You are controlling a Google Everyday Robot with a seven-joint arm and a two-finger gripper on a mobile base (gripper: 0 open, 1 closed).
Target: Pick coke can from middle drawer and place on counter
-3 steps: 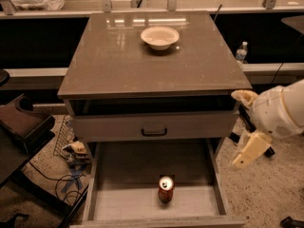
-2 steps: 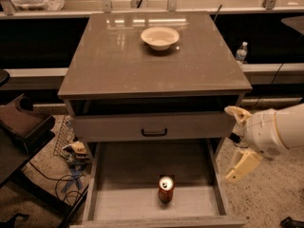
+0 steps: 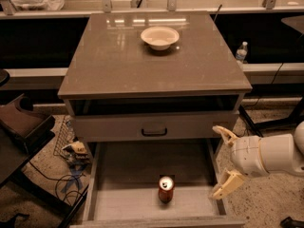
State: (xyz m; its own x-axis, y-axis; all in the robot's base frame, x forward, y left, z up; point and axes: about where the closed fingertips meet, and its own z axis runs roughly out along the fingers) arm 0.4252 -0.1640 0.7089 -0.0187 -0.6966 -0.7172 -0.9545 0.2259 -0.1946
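The coke can [image 3: 166, 189], red with a silver top, stands upright on the pale floor of the open middle drawer [image 3: 128, 202], near its front centre. My gripper [image 3: 224, 161] is at the drawer's right wall, to the right of the can and apart from it. Its two pale fingers [image 3: 228, 184] are spread wide and hold nothing. The counter [image 3: 114, 61] is the glossy grey-brown top of the cabinet above.
A white bowl [image 3: 160, 37] sits on the counter near its far edge. The drawer front above has a black bar handle [image 3: 154, 131]. A clear water bottle [image 3: 242, 52] stands at the back right. A dark chair [image 3: 23, 127] and cables lie left of the cabinet.
My gripper has moved down and to the left, from beside the cabinet's right side to the open drawer's right wall. The can has not moved.
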